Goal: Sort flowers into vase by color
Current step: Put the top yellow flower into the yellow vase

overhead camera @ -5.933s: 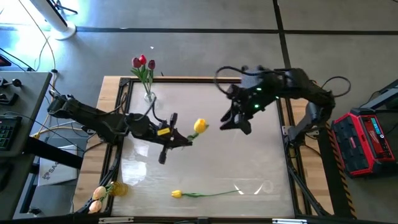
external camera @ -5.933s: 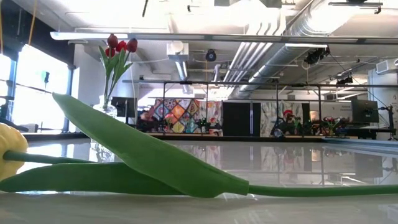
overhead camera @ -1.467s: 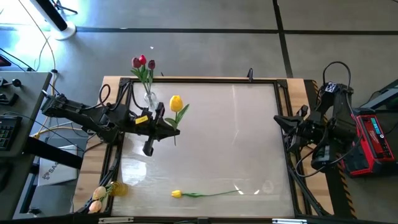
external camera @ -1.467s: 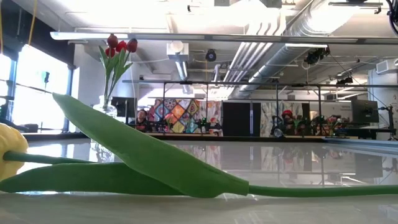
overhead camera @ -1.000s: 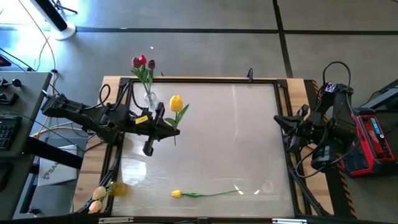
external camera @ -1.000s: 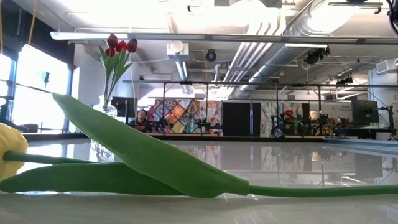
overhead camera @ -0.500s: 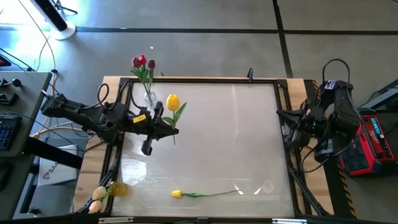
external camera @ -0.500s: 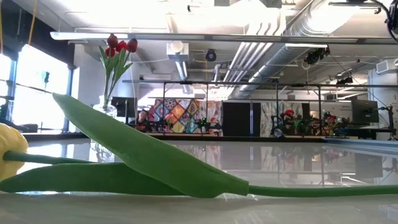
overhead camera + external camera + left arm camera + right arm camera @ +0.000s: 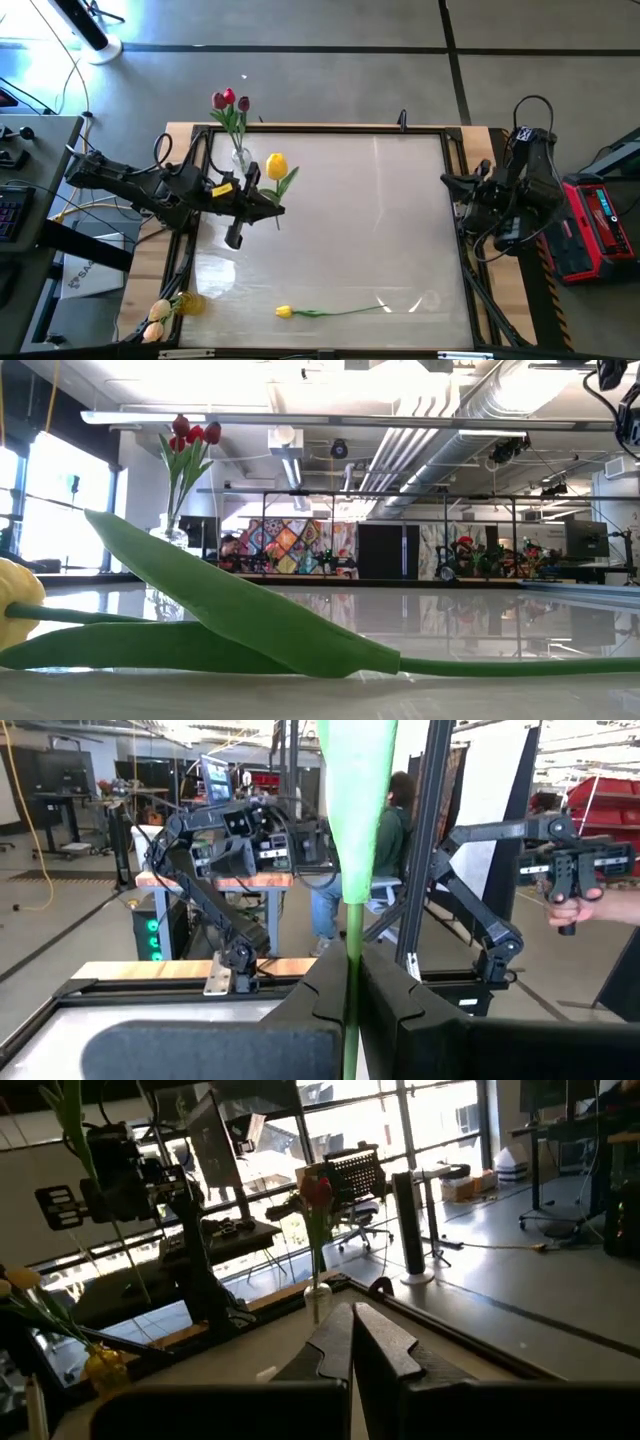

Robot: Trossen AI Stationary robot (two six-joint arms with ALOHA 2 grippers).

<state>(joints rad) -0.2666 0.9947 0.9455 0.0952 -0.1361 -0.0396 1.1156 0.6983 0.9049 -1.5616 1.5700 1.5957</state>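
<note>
On the tabletop [image 9: 380,230], a vase [image 9: 240,157] holding several tulips [image 9: 229,100] stands at the far left corner, and just beside it on the near side the left gripper [image 9: 268,208] hangs over the surface, clamped on the stem of a tulip [image 9: 276,166] whose head lies just to the right of the vase. Another tulip [image 9: 330,311] lies flat along the near edge, with a second vase [image 9: 188,303] of flowers [image 9: 157,316] at the near left corner. The right gripper [image 9: 447,181] waits at the tabletop's right edge, well apart from all of these.
</note>
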